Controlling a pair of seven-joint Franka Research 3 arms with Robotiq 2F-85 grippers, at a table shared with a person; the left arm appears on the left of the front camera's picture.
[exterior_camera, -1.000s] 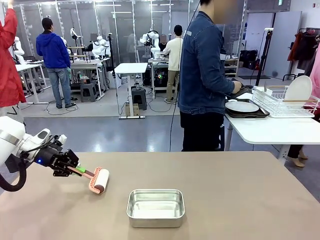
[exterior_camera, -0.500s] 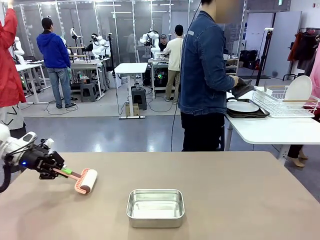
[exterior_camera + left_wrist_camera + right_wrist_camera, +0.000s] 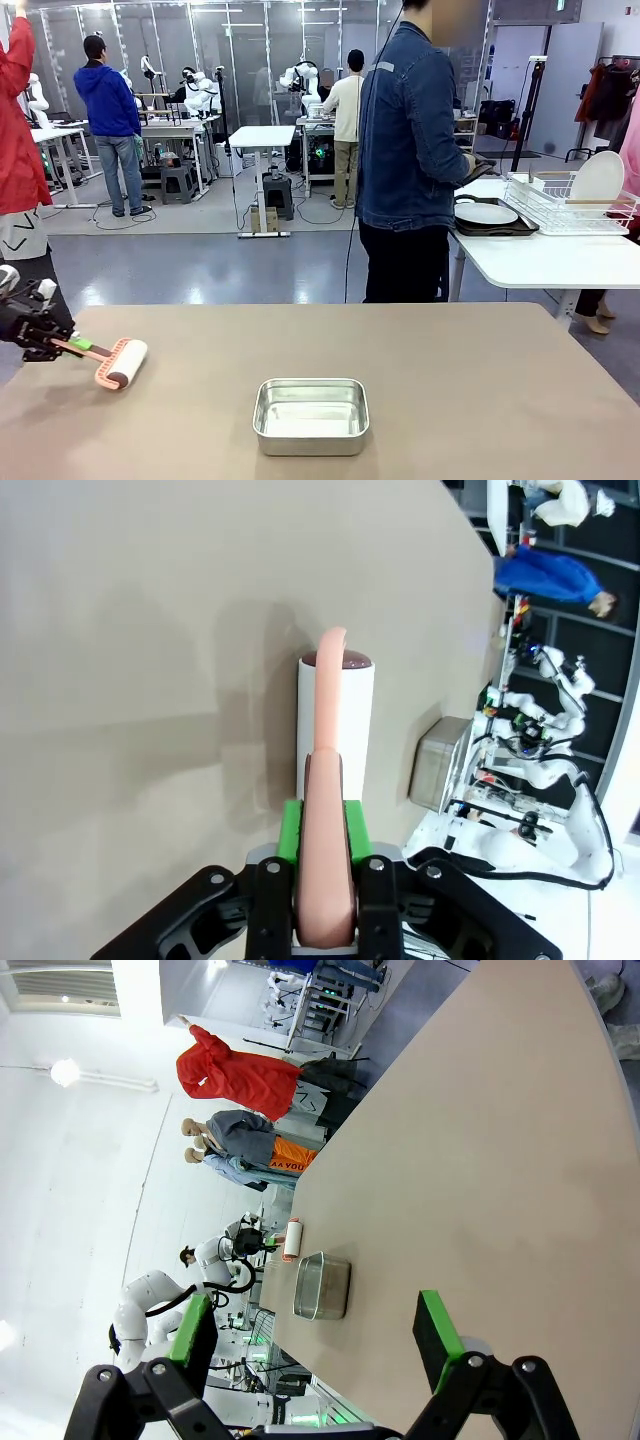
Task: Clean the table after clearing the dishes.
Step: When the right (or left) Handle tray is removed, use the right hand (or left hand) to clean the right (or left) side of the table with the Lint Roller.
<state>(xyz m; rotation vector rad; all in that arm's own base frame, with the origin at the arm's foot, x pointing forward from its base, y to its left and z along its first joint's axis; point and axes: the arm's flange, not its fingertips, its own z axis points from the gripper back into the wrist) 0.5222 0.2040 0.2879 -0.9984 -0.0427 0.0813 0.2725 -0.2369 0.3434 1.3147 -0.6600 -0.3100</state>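
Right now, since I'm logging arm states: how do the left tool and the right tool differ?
The left tool is shut on the lint roller by its pink handle; the right tool is open and holds nothing. The left tool is low at the table's left edge, roller down on the top; the right tool faces the tabletop from well away, far from the roller. Both are black with green pads.

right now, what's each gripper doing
Left gripper: shut on the lint roller handle.
Right gripper: open, holding nothing.
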